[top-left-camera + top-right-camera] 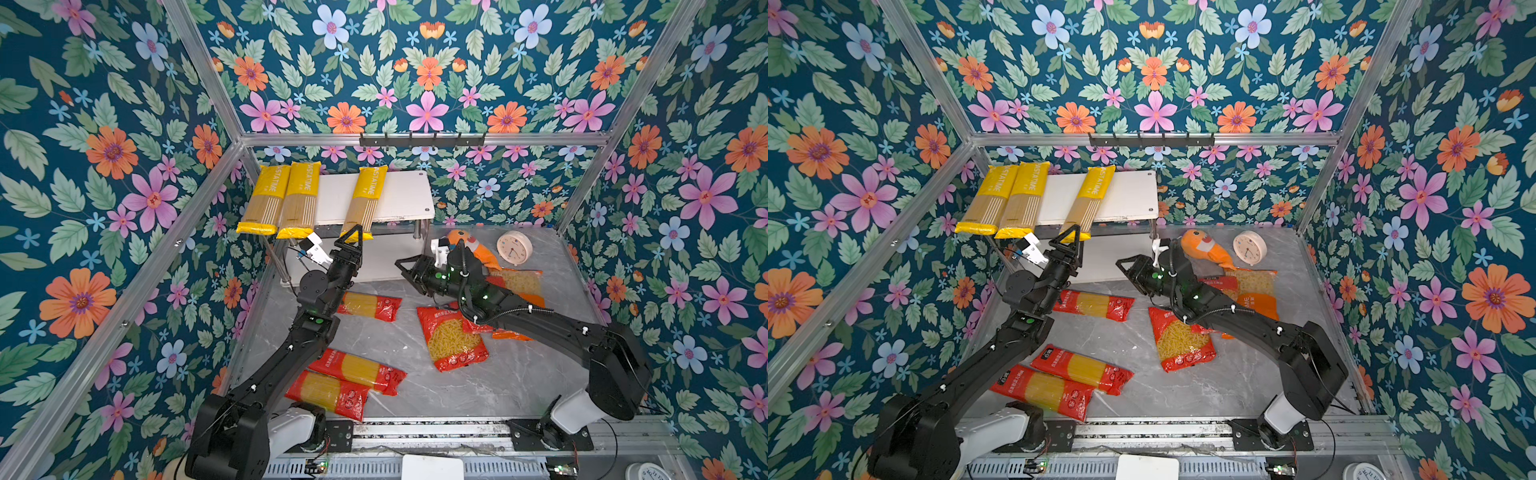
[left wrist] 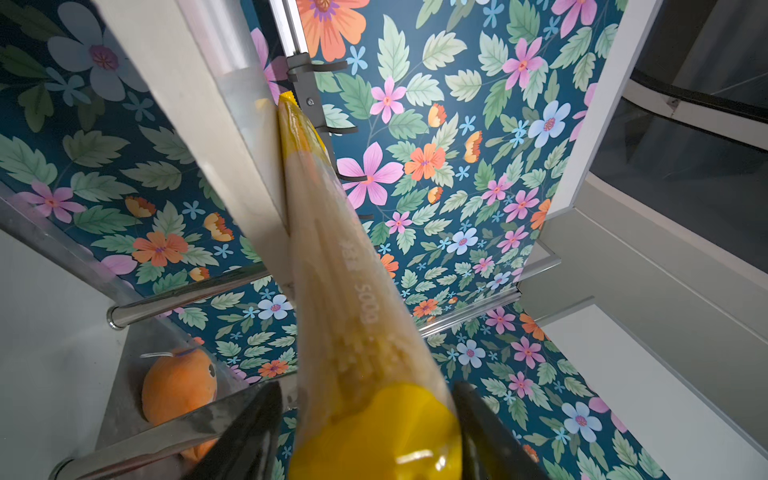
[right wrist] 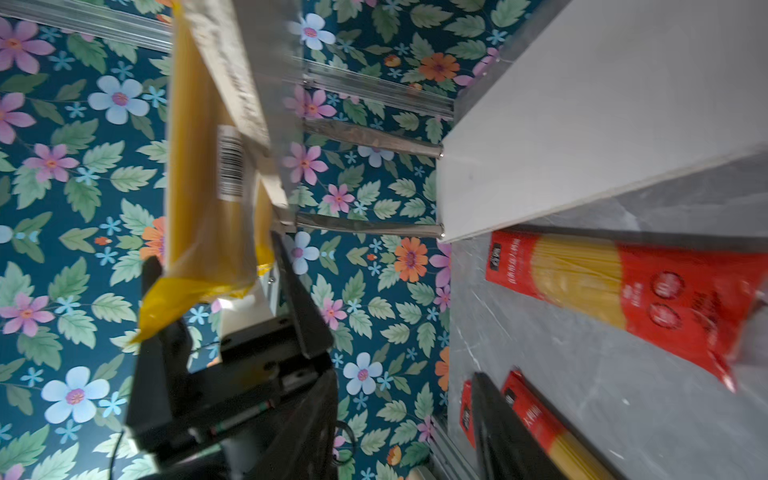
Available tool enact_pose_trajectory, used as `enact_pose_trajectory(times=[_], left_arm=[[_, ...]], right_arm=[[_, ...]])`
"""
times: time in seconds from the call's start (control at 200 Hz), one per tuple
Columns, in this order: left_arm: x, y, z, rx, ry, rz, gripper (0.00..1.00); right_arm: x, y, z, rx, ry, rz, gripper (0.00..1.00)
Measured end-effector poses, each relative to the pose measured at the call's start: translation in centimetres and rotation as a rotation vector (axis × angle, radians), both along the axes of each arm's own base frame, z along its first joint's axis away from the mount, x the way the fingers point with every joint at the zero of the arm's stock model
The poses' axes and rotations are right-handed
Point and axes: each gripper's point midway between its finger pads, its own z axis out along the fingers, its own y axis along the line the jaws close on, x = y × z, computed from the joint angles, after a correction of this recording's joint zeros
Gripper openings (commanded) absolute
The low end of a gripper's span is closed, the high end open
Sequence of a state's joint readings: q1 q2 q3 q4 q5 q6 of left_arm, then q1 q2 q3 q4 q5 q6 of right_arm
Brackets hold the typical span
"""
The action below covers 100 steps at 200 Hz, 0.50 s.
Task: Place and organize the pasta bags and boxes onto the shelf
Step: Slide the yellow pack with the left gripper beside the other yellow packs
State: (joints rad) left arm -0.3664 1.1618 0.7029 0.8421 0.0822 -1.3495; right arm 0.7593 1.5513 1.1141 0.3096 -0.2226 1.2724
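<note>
here the left arm reaches up and forward, the left end effector [image 1: 352,235] open around the overhanging end of a yellow spaghetti pack [image 1: 366,195] lying across the top board of the shelf [image 1: 409,195], at its front edge. the right arm stretches low over the desk [image 1: 519,374], the right end effector [image 1: 405,273] released and empty.

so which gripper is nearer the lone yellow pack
Left. The left gripper brackets the overhanging end of the yellow pack; the right gripper is apart, lower and to its right in both top views.
</note>
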Motion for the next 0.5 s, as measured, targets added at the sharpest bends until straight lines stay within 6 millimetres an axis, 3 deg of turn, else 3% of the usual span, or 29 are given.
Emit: enact_pose_trajectory(times=[0.095,0.27,0.5], left_arm=[[0.1,-0.8,0.2,0.001,-0.002,0.005,0.34],[-0.4,-1.5,-0.4,0.015,0.010,0.050,0.21],[-0.2,-1.5,-0.3,0.074,0.012,0.106,0.09]], right_arm=[[-0.8,-1.0,-2.1,-0.032,0.030,-0.016,0.53],[-1.9,-1.2,-4.2,-0.056,0.060,-0.003,0.52],[-1.9,0.1,-4.1,-0.050,0.052,0.019,0.51]])
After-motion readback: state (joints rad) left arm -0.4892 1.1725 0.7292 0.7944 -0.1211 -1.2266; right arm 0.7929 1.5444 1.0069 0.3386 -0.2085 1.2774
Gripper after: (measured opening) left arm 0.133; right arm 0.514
